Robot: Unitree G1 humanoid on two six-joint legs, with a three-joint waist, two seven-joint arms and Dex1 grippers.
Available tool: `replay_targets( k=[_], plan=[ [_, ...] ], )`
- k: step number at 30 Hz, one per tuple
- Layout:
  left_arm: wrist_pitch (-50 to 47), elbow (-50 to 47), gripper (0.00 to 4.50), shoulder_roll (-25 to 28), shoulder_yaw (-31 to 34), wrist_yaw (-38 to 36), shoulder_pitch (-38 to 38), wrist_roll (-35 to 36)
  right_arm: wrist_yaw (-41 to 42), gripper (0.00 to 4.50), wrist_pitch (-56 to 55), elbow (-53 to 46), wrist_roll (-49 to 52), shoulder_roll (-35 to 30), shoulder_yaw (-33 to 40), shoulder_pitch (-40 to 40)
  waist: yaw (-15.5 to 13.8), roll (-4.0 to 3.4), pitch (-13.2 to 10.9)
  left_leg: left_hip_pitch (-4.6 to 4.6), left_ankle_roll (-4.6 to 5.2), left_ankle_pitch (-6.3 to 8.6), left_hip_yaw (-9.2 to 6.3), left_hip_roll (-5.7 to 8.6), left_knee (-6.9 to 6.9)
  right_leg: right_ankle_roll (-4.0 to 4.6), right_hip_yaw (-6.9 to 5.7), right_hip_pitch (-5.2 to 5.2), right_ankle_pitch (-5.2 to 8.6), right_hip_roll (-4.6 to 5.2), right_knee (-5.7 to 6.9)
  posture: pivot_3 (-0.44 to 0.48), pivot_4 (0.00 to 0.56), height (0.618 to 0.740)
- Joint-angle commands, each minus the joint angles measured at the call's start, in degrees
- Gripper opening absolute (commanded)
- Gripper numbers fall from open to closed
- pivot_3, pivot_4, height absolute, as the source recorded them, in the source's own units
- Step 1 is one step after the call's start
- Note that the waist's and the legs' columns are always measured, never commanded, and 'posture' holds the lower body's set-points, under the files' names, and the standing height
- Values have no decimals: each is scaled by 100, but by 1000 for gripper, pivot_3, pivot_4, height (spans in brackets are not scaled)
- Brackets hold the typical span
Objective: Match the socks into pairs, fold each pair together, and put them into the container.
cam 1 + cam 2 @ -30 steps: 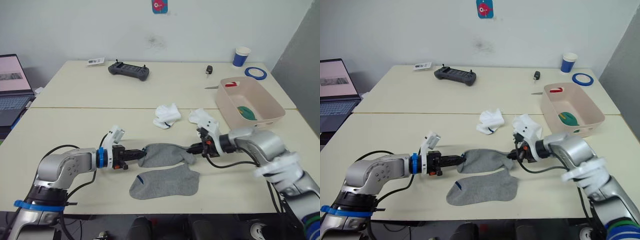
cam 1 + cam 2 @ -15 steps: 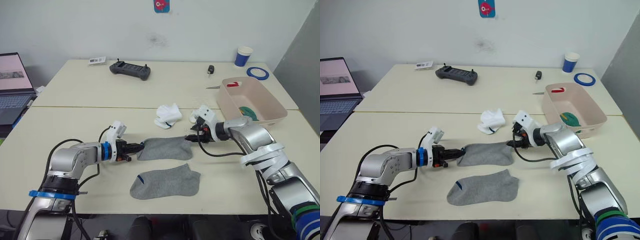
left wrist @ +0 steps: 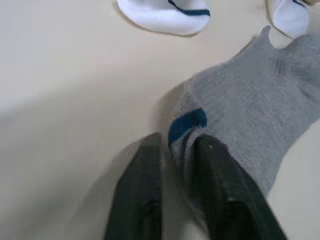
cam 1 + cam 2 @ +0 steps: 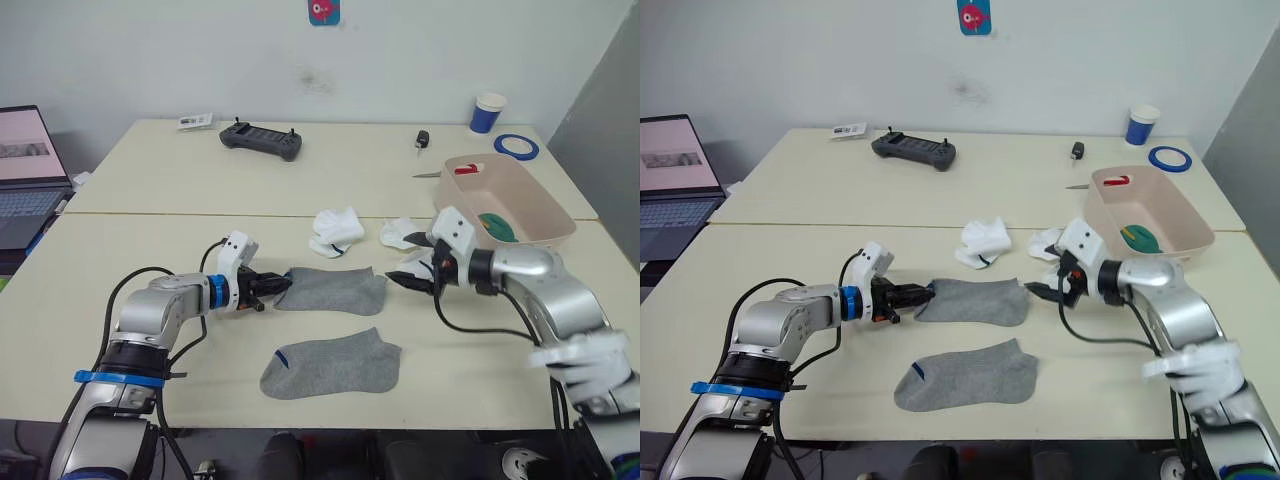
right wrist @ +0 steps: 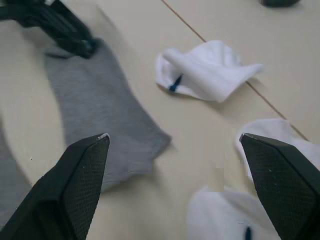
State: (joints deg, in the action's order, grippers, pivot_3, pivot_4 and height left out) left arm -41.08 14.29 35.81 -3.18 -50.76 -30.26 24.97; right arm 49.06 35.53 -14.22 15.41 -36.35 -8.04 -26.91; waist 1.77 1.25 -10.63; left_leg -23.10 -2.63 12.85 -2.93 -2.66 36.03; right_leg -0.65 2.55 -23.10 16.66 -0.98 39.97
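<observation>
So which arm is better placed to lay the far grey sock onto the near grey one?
The left, I think. The left tool is at the far grey sock, while the right tool is open beside its other end.

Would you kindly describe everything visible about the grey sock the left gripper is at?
The grey sock is a short ankle sock of soft knit fabric with a blue mark at its toe. It lies flat and spread out on the table, lengthwise between the two arms. The left gripper is at the toe end. The right gripper is open just beyond the other end, not touching it. A second grey sock lies apart, nearer the robot.
</observation>
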Motion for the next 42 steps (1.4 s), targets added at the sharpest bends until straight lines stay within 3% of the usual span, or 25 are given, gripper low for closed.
replay_targets(
  k=[1, 8, 12, 16, 22, 25, 29, 37, 41, 42],
  plan=[
    [209, -210, 2221, 124, 279, 8, -113, -65, -199, 4500, 194, -819, 138, -40, 158, 268, 20, 0, 0, 1, 0, 0, 1, 0, 1, 0, 2, 0, 0, 0, 0, 0, 150, 740],
    [524, -592, 4450, 506, 1129, 277, 446, 18, -707, 4500, 371, -1559, 15, 77, 68, 872, 59, 0, 0, 7, -1, 0, 3, -4, -1, -1, 7, 0, 1, -3, -1, 0, 150, 740],
    [483, -1196, 4484, 226, 1442, 473, 832, 271, -894, 4500, 432, -1707, 48, 164, 53, 994, 14, 0, 0, 4, -1, 0, 8, -1, 1, -2, 8, 2, 1, 4, -4, 0, 150, 740],
    [407, -2042, 4484, -70, 1300, 705, 1346, 314, -1143, 4500, 490, -1802, 59, 372, 27, 1001, -7, 4, 0, 1, -3, -1, 7, 0, 2, -4, 8, 3, 0, 6, -7, 0, 150, 740],
    [637, -2070, 4484, -350, 1061, 954, 1665, 46, -1302, 4500, 412, -1842, -89, 475, -243, 1074, 2, 4, 0, 8, -4, -2, 5, -1, 1, -3, 9, 7, 0, 3, -4, 0, 150, 740],
    [725, -1879, 3892, -427, 990, 946, 1594, -6, -1314, 4500, 362, -1814, -126, 495, -338, 1071, 3, 4, 0, 7, -4, -2, 6, 0, 1, -3, 9, 6, 0, 2, -4, 0, 150, 740],
    [843, -1641, 2651, -549, 865, 880, 1460, -38, -1510, 4500, 189, -1504, -333, 613, -423, 1037, 3, 4, 0, 7, -4, -2, 6, 0, 1, -3, 8, 6, 0, 2, -5, 0, 150, 740],
    [900, -1605, 189, -598, 837, 857, 1463, -27, -2440, 4500, 902, -669, -179, 1792, -76, 824, 16, 5, 1, 8, -4, -2, 4, -3, -1, -3, 9, 4, -1, -1, -2, 0, 150, 740],
    [931, -1600, 12, -602, 845, 867, 1450, -35, -2725, 4500, 1095, -322, -161, 2109, -7, 675, 11, 5, 1, 7, -4, -2, 7, -1, -1, -3, 12, 4, -1, 1, -2, 0, 150, 740],
    [941, -1601, 0, -603, 845, 873, 1450, -40, -2785, 4311, 1136, -232, -171, 2178, -15, 645, 10, 5, 1, 7, -5, -2, 7, -1, -1, -3, 11, 4, -1, 1, -2, 0, 150, 740]
  ],
)
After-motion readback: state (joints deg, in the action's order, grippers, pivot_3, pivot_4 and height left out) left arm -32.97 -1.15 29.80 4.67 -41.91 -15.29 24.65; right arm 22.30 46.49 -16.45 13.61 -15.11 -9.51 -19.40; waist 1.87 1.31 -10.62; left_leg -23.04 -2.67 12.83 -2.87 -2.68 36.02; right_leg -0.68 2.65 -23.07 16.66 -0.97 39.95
